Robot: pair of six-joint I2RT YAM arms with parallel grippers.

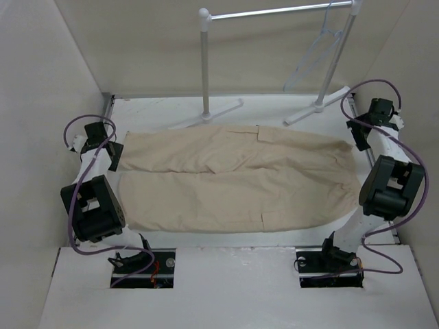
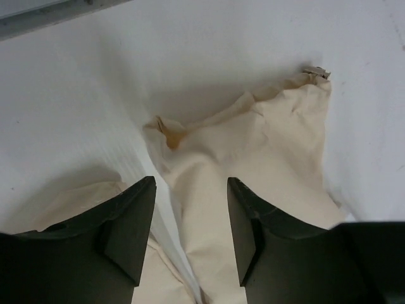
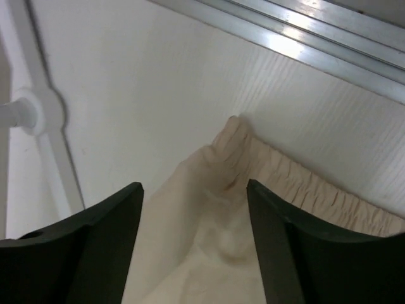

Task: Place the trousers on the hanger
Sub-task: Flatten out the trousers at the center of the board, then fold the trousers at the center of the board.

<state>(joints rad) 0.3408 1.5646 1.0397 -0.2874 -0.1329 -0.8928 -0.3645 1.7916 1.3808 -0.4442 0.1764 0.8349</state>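
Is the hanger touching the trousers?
Apart. Top external view: the hanger hangs from the rack bar at the back, with bare table between it and the trousers.

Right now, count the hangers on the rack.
1. The hanger hangs from the rack bar, close to the right post. No other shows along the bar.

Seen from the top camera, both arms bend at raised elbows along the frame's side edges. The left gripper (image 2: 191,190) and the right gripper (image 3: 195,190) point downward, jaws spread apart, clasping nothing.
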